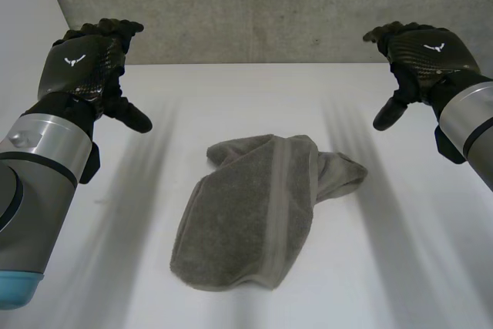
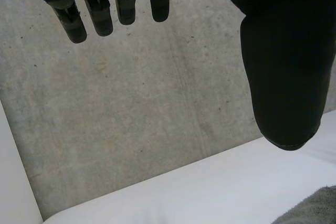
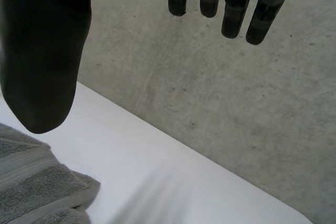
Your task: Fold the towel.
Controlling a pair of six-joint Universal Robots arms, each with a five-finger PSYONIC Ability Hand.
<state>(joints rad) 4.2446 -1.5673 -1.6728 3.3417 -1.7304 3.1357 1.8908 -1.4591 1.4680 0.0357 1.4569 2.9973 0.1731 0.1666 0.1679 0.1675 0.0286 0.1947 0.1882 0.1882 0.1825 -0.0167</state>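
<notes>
Robot's black left hand point(image 1: 88, 63) hovers left of the crumpled grey terry towel point(image 1: 246, 213) on the white table point(image 1: 385, 267), fingers relaxed, holding nothing. Right of the towel, the black right hand point(image 1: 420, 55) is equally spread and empty. Pinching a bunched layer, not a true corner, would probably fold it crooked.

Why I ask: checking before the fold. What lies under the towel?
The towel lies bunched on the white table, with bare tabletop all round it. Anything beneath its folded layers is covered and cannot be seen.

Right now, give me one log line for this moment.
towel: bunched, untouched | left hand: open, hovering, off towel | right hand: open, hovering, off towel
</notes>
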